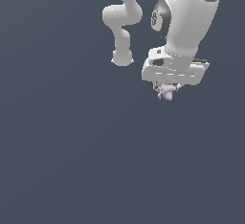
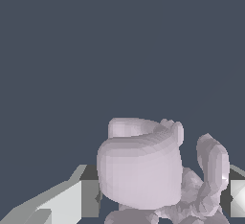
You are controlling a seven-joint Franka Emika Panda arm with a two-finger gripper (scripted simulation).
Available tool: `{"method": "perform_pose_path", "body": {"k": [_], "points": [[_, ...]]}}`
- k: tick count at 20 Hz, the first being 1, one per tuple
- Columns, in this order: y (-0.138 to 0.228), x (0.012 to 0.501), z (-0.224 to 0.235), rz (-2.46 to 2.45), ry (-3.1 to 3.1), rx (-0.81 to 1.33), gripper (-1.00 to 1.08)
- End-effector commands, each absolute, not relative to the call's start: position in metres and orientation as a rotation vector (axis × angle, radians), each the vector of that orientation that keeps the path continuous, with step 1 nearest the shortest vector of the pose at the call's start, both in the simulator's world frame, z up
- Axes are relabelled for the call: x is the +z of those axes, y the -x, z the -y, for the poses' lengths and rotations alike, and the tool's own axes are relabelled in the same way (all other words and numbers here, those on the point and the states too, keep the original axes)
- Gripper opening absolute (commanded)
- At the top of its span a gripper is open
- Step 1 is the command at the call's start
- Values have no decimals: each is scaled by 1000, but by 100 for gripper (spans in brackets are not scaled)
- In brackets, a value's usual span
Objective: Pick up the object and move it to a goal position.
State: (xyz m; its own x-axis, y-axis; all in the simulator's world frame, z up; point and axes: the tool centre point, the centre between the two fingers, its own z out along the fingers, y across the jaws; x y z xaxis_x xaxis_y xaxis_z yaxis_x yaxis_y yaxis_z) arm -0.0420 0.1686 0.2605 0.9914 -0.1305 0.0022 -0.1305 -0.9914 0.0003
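I have the arm (image 1: 125, 15) folded over with the gripper (image 1: 167, 90) pointing down, and the object (image 1: 167, 92), a small pale pink-lilac lump, sits right under the gripper's white body, poking out between the jaws. In the wrist view the object (image 2: 143, 170) fills the near field: a rounded cup-like mass with a lumpy arm curling off one side, and a finger (image 2: 72, 201) flanks it on one edge with a second pad just showing on the other. From that I judge the jaws are wide apart and holding the object, though the actual contact faces are hidden behind the lump, so I am reading grip from how closely the fingers bracket it. I cannot tell from either view whether the object hangs clear of the desk or rests on it, since the grey ground is flat and throws no shadow under the gripper. No goal marker shows anywhere around the gripper, so I cannot say which way the carry must go. The step in hand looks like the carry itself, and to do it well I would keep the squeeze constant, move the wrist smoothly without sudden turns, and hold the gripper's downward pose so the lump does not pivot. The shape is irregular and the hold seems to bear on a curved wall, so my worry is it rolling or slipping out; I would watch the wrist view for any drift of the object against the finger.
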Motion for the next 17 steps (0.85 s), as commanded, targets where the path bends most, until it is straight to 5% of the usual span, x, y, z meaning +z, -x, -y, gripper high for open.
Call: {"method": "perform_pose_path", "body": {"k": [1, 17], "points": [[41, 282, -179, 206, -3134, 1, -100], [32, 339, -208, 207, -3135, 0, -100]]}}
